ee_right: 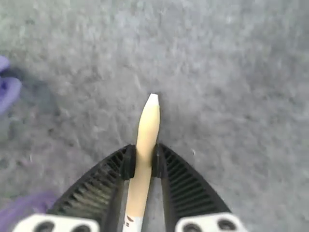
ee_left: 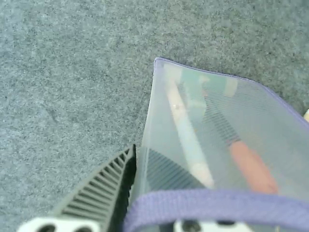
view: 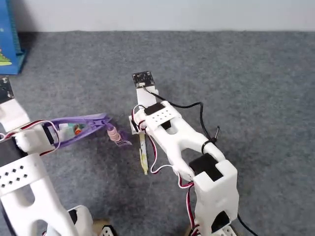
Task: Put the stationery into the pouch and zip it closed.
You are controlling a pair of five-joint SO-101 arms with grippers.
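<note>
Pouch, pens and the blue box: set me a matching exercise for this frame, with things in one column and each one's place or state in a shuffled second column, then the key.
Things:
1. pouch
2. pale yellow pen
3. orange item
4. blue box

Places or states:
A. inside the pouch
B. by the back wall, away from both arms
C. clamped in the right gripper
D. held by the left gripper

Pairs: 1-D, 2-C, 3-A, 4-B.
</note>
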